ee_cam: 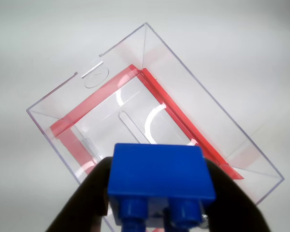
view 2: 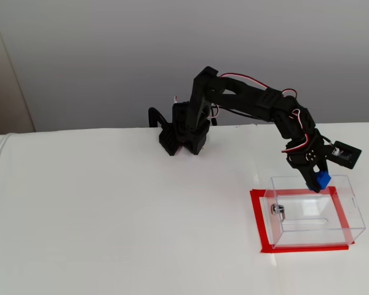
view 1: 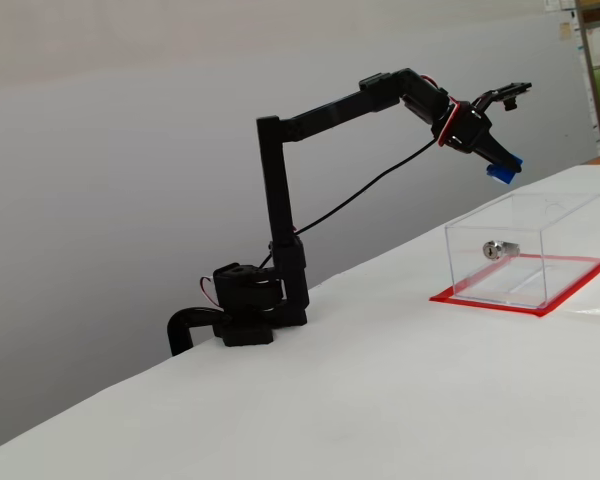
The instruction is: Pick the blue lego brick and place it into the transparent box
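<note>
The small bright blue plastic lego brick (ee_cam: 160, 176) is pinched between the two black fingers of the gripper (ee_cam: 159, 193) at the bottom centre of the wrist view. It is held in the air above the clear rectangular plastic box with red tape around its base, at the right of both fixed views. A small silver lock part (view 1: 499, 249) is seen on one wall of the box.
</note>
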